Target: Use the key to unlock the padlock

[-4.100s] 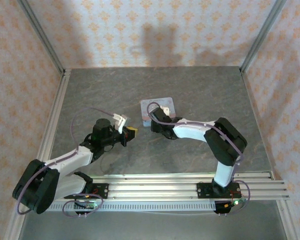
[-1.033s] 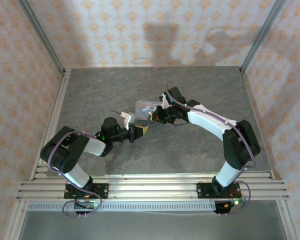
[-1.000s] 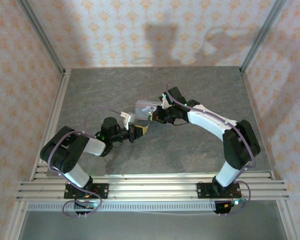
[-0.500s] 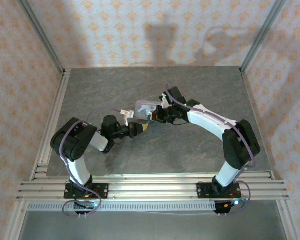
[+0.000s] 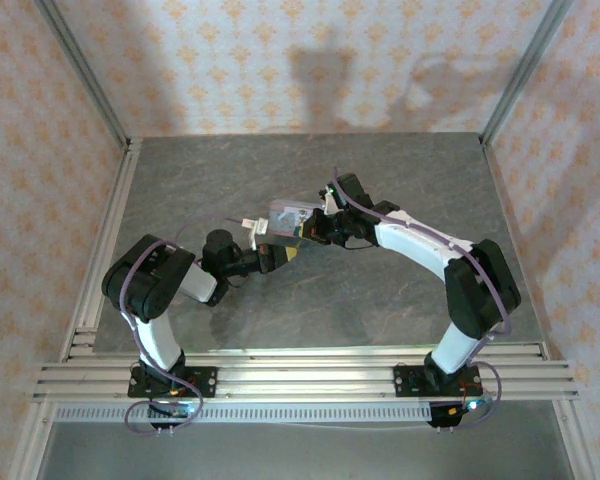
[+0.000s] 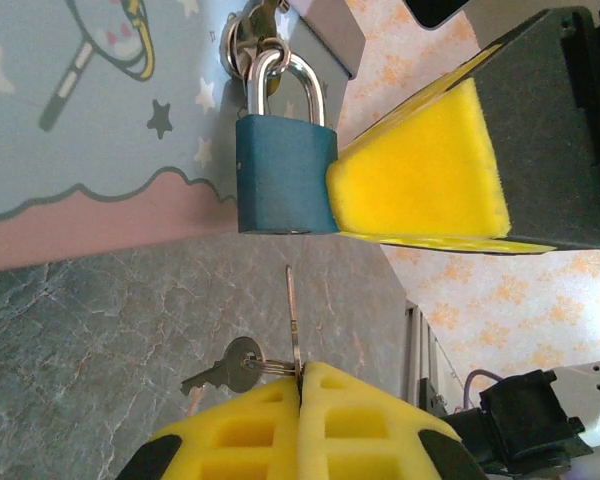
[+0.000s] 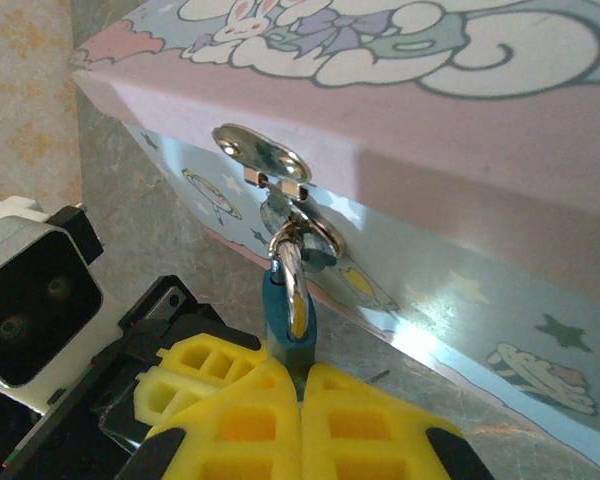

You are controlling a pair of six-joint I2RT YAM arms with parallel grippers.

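Near the middle of the table, the right gripper clamps its yellow foam pads on the matte blue body of the padlock, whose shiny curved shackle threads the hasp of the glossy tin, while the left gripper pinches the thin flat key, tip just short of the padlock's base.

The padlock hangs from the hasp of the tin, and the tin wall blocks all approach from behind it. The right gripper is clamped on the padlock body, so its yellow pad closes off one flank. The padlock underside is unobstructed: a short clear gap separates it from the tip of the key pinched in the left gripper. The table runs well below that gap. In the top view both arms crowd the tin, while the far and side areas of the table are open.
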